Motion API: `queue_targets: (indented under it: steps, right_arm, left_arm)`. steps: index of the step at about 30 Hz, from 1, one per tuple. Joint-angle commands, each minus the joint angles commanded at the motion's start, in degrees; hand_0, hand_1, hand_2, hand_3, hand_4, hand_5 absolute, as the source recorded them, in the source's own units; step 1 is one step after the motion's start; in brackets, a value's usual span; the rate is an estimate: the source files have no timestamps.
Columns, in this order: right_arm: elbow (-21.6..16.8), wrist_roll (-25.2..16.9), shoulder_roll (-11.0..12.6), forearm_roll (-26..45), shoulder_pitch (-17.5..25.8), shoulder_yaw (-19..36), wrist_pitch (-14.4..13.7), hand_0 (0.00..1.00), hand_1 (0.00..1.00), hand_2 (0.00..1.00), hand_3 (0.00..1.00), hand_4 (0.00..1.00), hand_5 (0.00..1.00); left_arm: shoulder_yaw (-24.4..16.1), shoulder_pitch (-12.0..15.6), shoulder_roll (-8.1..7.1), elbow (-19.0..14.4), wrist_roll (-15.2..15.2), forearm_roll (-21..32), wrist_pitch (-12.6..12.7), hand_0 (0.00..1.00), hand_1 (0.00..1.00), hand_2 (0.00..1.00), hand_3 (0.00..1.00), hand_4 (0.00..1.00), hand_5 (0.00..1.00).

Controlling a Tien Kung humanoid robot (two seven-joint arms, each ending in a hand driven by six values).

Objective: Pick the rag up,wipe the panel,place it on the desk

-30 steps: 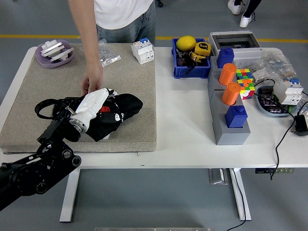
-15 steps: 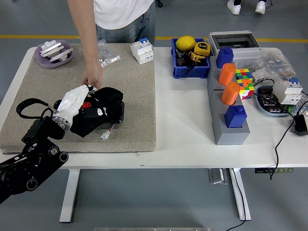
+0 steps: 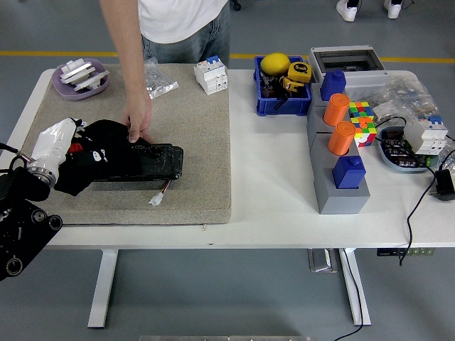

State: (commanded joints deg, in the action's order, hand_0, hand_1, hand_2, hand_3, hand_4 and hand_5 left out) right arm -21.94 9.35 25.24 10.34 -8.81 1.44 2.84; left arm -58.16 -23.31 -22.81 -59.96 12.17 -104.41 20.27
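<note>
My left hand (image 3: 60, 138), white-fingered on a black arm, is shut on a black rag (image 3: 96, 156) with small white and red marks. The rag lies over the left end of a flat black panel (image 3: 153, 162) on the beige mat (image 3: 192, 121). A white connector (image 3: 156, 199) on short wires trails from the panel's front edge. A person at the far side presses the fingers of one hand (image 3: 138, 125) on the panel's back edge. My right hand is out of view.
On the mat's far side are a purple dish (image 3: 80, 78) with white parts, a clear bag (image 3: 158, 79) and a white breaker (image 3: 212, 74). To the right stand a blue bin (image 3: 282, 85), a grey block with orange cylinders (image 3: 340, 135), a colour cube (image 3: 361, 119) and cables.
My left hand has dragged the rag leftward along the panel, from its right part to its left end, uncovering the black panel. The person's hand stays on the back edge.
</note>
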Motion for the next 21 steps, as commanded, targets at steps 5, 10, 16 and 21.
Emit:
queue_targets:
  steps: [5,10,16,21]
  right_arm:
    - [-0.4,0.0,0.0,-1.4,0.1,1.3,0.0,0.767,0.697,0.712,0.682,0.998,0.52]
    - [-0.7,0.0,-0.1,-2.6,0.2,2.5,0.0,0.767,0.698,0.711,0.682,0.998,0.52]
    - [-1.1,0.0,-0.1,-3.9,0.1,3.8,0.0,0.767,0.698,0.713,0.682,0.998,0.521]
    - [-1.1,0.0,0.0,-4.0,0.1,3.9,0.0,0.767,0.698,0.712,0.682,0.998,0.521]
  left_arm:
    - [-1.7,1.0,-1.14,1.0,-0.4,-0.5,0.0,0.157,0.165,0.488,0.454,0.411,0.002]
    - [-3.1,1.8,-1.6,1.5,-0.6,-1.0,-0.1,0.155,0.165,0.488,0.454,0.412,0.002]
    - [-4.2,2.1,-1.87,2.0,-0.8,-1.0,0.2,0.156,0.166,0.487,0.455,0.415,0.002]
    - [-4.0,2.1,-1.92,2.0,-1.0,-0.5,0.2,0.155,0.168,0.488,0.456,0.418,0.002]
